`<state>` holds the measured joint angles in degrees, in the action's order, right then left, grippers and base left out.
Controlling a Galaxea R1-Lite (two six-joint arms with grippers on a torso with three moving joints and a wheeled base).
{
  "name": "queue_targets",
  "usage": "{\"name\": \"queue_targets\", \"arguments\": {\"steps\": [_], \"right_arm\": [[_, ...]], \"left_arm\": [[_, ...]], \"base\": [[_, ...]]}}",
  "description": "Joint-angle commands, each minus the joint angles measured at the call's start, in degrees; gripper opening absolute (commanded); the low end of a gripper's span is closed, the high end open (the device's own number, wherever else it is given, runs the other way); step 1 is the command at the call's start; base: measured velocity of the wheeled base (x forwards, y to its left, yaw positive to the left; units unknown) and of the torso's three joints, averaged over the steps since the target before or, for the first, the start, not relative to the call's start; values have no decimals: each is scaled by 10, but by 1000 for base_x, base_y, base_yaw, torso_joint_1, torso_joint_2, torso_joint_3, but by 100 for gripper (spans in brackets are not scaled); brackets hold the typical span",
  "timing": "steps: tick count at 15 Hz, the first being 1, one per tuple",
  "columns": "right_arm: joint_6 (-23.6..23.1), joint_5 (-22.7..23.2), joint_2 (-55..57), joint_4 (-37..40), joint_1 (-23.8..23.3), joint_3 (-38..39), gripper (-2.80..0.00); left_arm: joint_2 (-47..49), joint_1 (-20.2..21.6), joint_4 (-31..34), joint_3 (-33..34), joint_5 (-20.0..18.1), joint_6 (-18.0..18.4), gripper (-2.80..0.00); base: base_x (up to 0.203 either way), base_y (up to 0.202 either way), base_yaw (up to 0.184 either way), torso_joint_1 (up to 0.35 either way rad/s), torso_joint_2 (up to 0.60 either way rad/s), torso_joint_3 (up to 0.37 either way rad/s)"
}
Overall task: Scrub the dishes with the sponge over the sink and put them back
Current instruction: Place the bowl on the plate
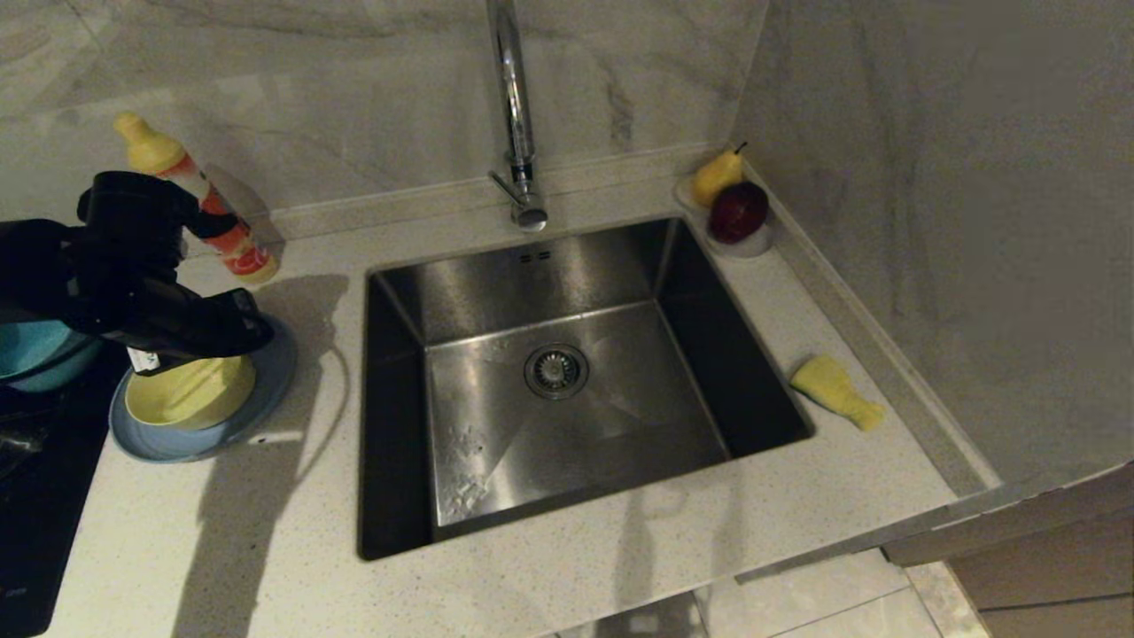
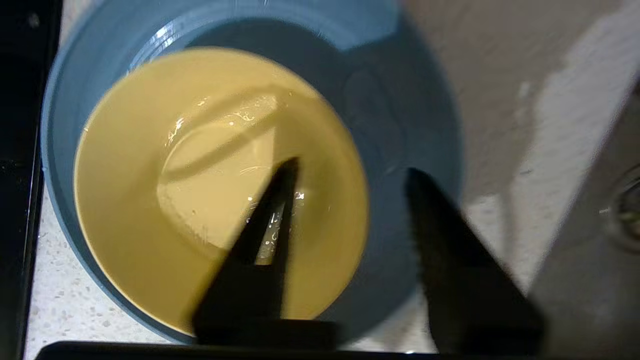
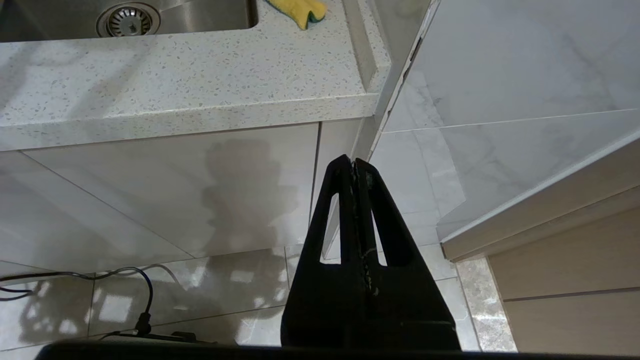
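We see the left claw point(image 1: 232, 330) hiding part of the yellow bowl point(image 1: 190, 394), and the teal bowl point(image 1: 35, 350) cut off at the edge.

You are looking at a home kitchen: a stainless-steel sink point(image 1: 567, 372) with a tall chrome tap point(image 1: 514, 106) set into a speckled stone table point(image 1: 620, 549), marble-look wall tiles point(image 1: 930, 221), a dish-soap bottle point(image 1: 199, 199) and fruit point(image 1: 731, 199) nearby.
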<state>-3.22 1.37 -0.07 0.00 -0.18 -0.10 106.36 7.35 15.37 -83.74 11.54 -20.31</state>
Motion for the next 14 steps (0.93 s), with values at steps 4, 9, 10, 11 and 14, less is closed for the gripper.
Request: {"name": "queue_targets", "arguments": {"steps": [4,9,10,11,14], "right_arm": [[0,0,1,0,0,0,-280],[0,0,1,0,0,0,-280],[0,0,1,0,-1,0,-280],[0,0,1,0,0,0,-280],[0,0,1,0,0,0,-280]], "left_arm": [[-47,0,11,-35,0,-39,0],[-145,1,45,20,1,-66,-280],[-158,1,55,35,3,-74,-280],[-161,1,72,36,10,-99,-280],[-156,14,96,20,56,-123,-280]], "base": [[0,0,0,0,0,0],[0,0,0,0,0,0],[0,0,0,0,0,0],[0,0,0,0,0,0],[0,0,0,0,0,0]]}}
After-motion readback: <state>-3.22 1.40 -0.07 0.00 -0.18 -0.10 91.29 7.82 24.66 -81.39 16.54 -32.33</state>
